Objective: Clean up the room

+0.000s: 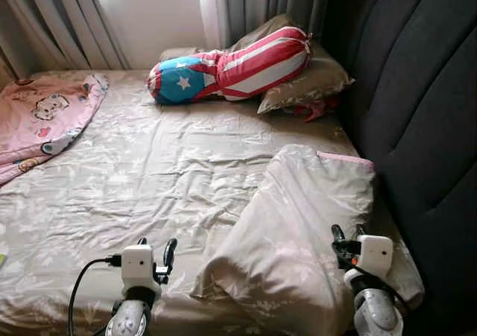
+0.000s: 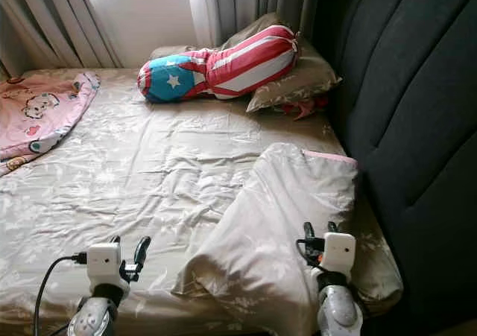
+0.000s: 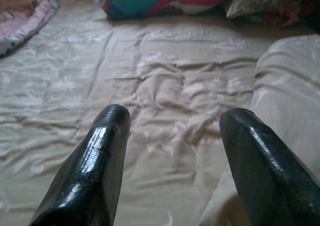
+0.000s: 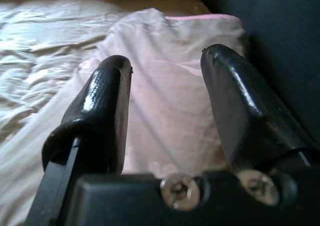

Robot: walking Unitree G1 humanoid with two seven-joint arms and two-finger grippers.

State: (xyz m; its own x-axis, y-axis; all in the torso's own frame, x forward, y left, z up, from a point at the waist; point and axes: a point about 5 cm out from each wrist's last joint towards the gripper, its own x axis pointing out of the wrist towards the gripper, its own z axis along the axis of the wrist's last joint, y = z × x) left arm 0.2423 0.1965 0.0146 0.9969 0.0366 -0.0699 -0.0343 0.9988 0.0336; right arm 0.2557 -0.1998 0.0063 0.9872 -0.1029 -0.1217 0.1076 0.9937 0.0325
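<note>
Both grippers wide, empty: L gripper (image 1: 155,252) over sheet (image 1: 149,179), R gripper (image 1: 349,239) over folded quilt (image 1: 298,224); prob best pinch quilt's near edge w/ both, pull flat evenly.

A home bedroom: a wide bed (image 1: 149,179) under a rumpled beige floral sheet, a dark padded headboard (image 1: 417,105) at 3 o'clock, grey curtains (image 1: 253,4) over a bright window at 12 o'clock. A star-and-stripe bolster (image 1: 227,71) lies against pillows (image 1: 305,83), a pink cartoon blanket (image 1: 41,120) at 10 o'clock.
</note>
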